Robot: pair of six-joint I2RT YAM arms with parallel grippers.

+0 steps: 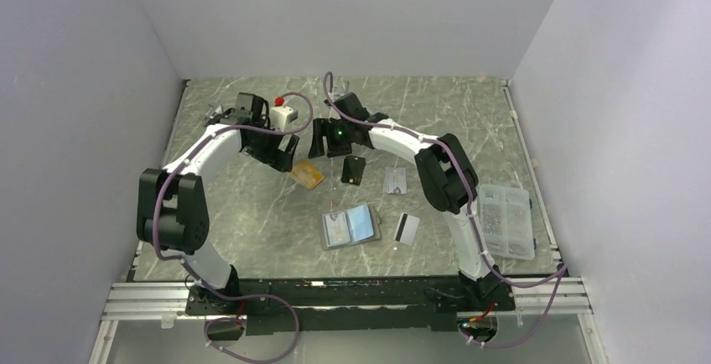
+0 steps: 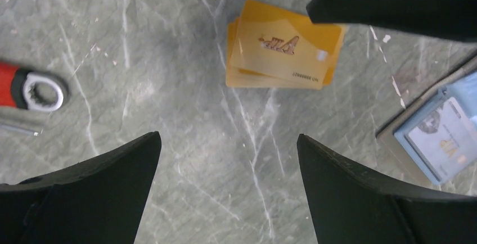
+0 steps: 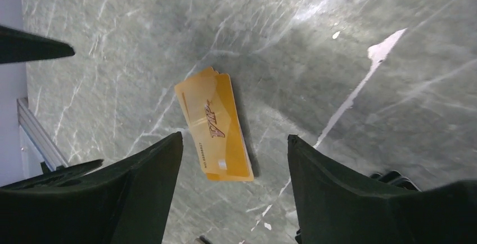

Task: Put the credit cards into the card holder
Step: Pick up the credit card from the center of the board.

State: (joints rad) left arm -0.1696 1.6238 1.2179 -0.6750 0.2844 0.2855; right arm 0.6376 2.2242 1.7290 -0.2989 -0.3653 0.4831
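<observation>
Finds the left gripper (image 2: 228,143) spread wide and empty above the table (image 1: 251,205), just short of the orange cards (image 2: 284,53). Shows the right gripper (image 3: 235,140) also spread, pinching nothing, poised over that same orange stack lying flat. Places the card holder (image 1: 350,226) open nearer the bases, with the black card (image 1: 354,169), silver-grey card (image 1: 395,181) and striped white card (image 1: 407,228) scattered around it, apart.

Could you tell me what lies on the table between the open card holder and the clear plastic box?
A white card with a black stripe lies there, as the top external view shows.
</observation>
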